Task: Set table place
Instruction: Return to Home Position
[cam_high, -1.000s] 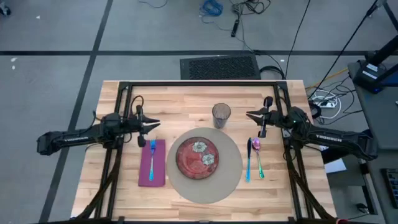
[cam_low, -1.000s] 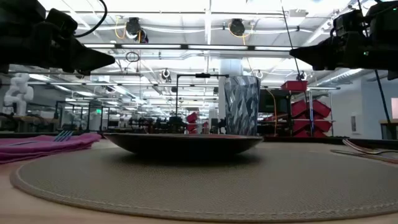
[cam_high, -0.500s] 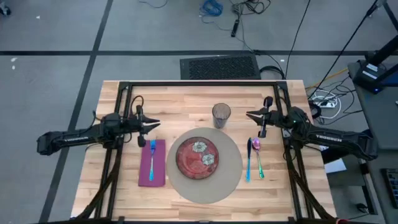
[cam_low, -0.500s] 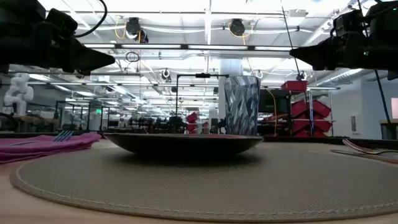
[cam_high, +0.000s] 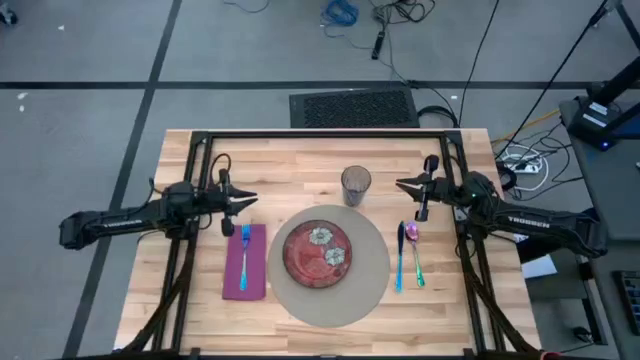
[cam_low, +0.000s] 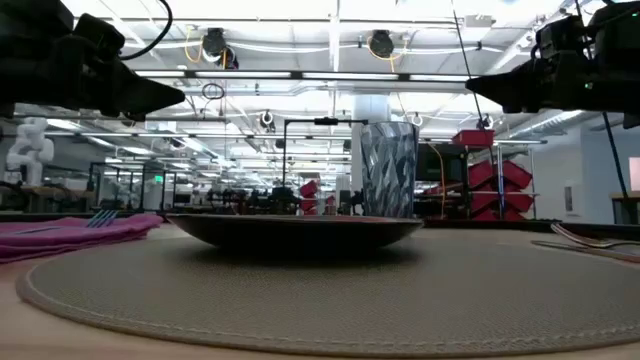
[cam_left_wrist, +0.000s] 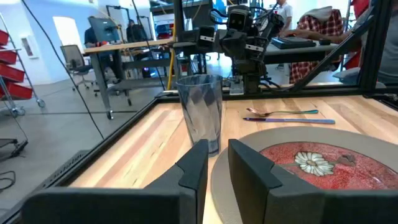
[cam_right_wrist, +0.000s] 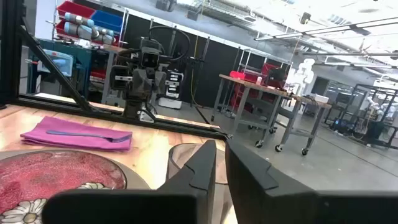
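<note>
Table (cam_high: 300, 160) laid out, mid high view, betw. both arms.
You've got plate (cam_high: 317, 252) on round mat (cam_high: 372, 288), cup (cam_high: 356, 184) behind it, fork (cam_high: 243, 250) on napkin (cam_high: 247, 285). Left gripper (cam_high: 251, 199) & right gripper (cam_high: 401, 184) hover above, fingers together, empty.

White lettering "TROSSEN", printed along the dark forearm of the right robot arm (cam_high: 527, 223), high view. Fainter white marking on the dark left robot arm (cam_high: 120, 222): illegible. Nothing else readable.

Bright, even overhead light; soft shadows
</note>
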